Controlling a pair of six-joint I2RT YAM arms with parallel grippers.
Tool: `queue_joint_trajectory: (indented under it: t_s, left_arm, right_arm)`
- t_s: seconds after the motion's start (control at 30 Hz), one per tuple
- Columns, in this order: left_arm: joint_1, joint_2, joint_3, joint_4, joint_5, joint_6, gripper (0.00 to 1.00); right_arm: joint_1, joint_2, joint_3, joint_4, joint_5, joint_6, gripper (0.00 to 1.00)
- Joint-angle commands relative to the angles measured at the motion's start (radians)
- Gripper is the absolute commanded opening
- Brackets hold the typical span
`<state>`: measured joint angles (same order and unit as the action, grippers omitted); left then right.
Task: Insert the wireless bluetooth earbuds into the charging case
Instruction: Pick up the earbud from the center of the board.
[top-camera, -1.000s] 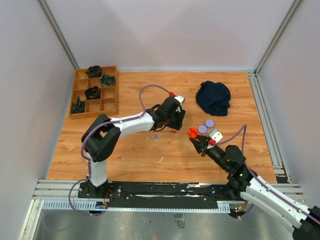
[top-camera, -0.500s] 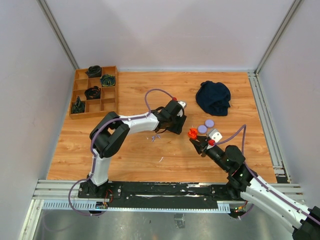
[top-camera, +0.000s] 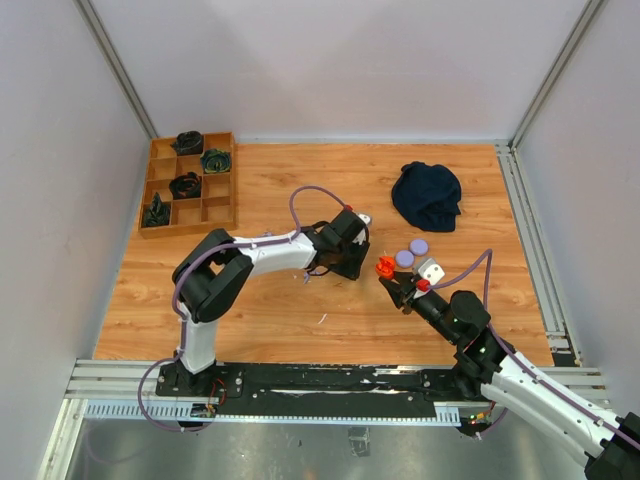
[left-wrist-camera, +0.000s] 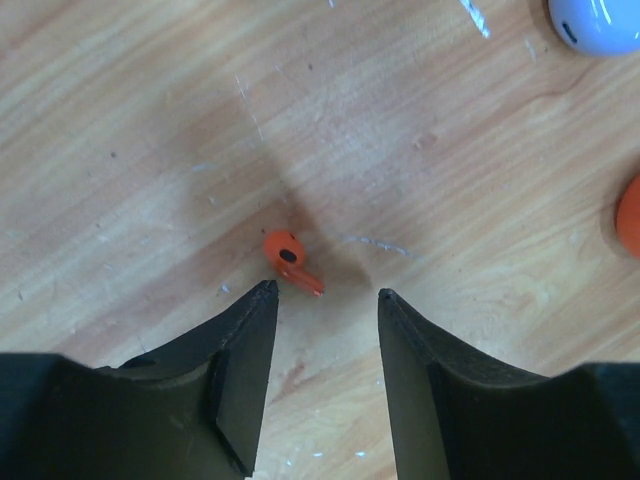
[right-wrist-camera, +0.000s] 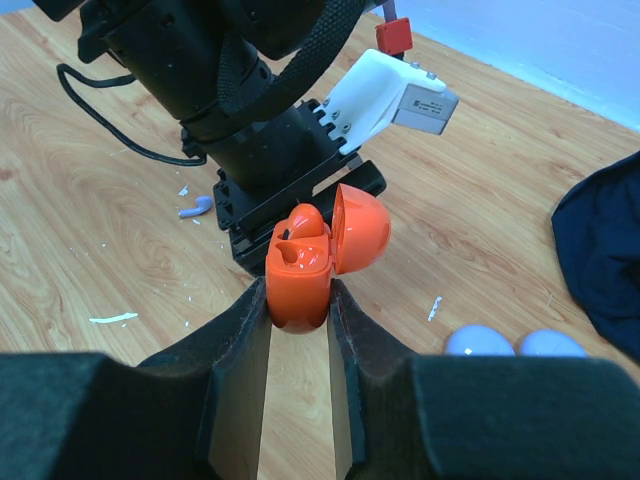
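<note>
1. Your left end effector (left-wrist-camera: 322, 300) points down at the tabletop (top-camera: 300, 190). Its fingers are spread, with bare wood between them and nothing held.
2. An orange-red earbud (left-wrist-camera: 285, 252) lies flat on the wood just beyond the left fingertip (left-wrist-camera: 262, 292). It is outside the gap, and its short stem points towards the gap.
3. Your right end effector (right-wrist-camera: 300, 300) has its fingers pressed against both sides of the orange-red charging case (right-wrist-camera: 298, 270). It holds the case upright above the tabletop, close to the left wrist.
4. The case lid (right-wrist-camera: 360, 228) is swung open to the right. An orange-red shape rises from the well; you cannot tell from these views whether it is a seated earbud.
5. A lilac earbud (right-wrist-camera: 195, 208) lies on the wood beside the left arm, apart from both end effectors.
6. Two lilac pucks (top-camera: 404, 258) rest side by side near the right end effector.
7. A dark blue cloth (top-camera: 427, 195) is bunched at the far right. A wooden tray (top-camera: 234, 185) of dark items sits at the far left.
</note>
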<state>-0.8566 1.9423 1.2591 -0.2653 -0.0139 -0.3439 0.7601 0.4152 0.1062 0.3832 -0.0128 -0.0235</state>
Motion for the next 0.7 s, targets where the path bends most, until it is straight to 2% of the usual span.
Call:
queue_joint_trajectory:
  t_s: [0.0, 0.2, 0.67]
  left_arm:
    - [-0.014, -0.047, -0.016, -0.049, -0.029, -0.028, 0.49]
    - [-0.015, -0.014, 0.061, -0.099, -0.156, -0.046, 0.50]
    - [-0.013, 0.125, 0.200, -0.136, -0.166, -0.041, 0.43]
  right_arm:
    - [-0.020, -0.018, -0.002, 0.011, 0.010, 0.013, 0.08]
    - [-0.021, -0.022, 0.000, 0.003, 0.013, 0.013, 0.08]
    - [-0.020, -0.042, 0.000, -0.012, 0.020, 0.010, 0.08]
